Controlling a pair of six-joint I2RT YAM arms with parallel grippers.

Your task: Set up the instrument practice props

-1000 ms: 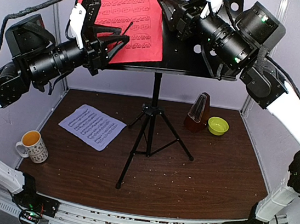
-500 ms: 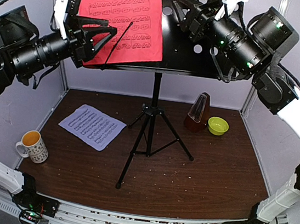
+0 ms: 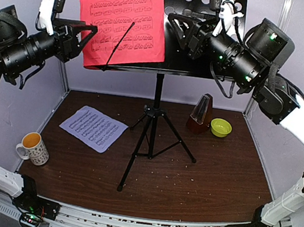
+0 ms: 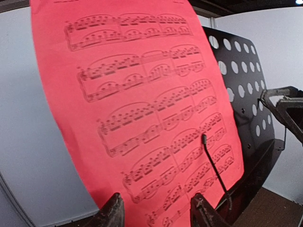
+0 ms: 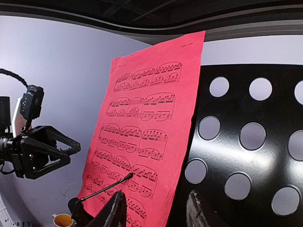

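Observation:
The black perforated music stand (image 3: 197,46) rises on tripod legs (image 3: 151,144) at the table's middle. A red sheet of music (image 3: 122,17) leans on the left half of its desk, with a thin wire page arm (image 3: 119,43) across it. My left gripper (image 3: 87,40) hovers open just left of the red sheet (image 4: 142,109), nothing between its fingers (image 4: 112,213). Facing the desk's bare right half (image 5: 246,142), my right gripper (image 3: 173,27) is also open and empty. The white sheet (image 3: 94,128) lies flat on the table at left. The brown metronome (image 3: 200,114) stands at back right.
A yellow-green bowl (image 3: 221,127) sits beside the metronome. A patterned mug (image 3: 34,148) stands at the table's near left corner. White frame posts and grey walls close in the back and sides. Both arms are raised high at desk level.
My left gripper has drawn back to the left, off the red sheet's lower edge, and its jaws have widened. The right gripper has shifted right and a little lower in front of the desk.

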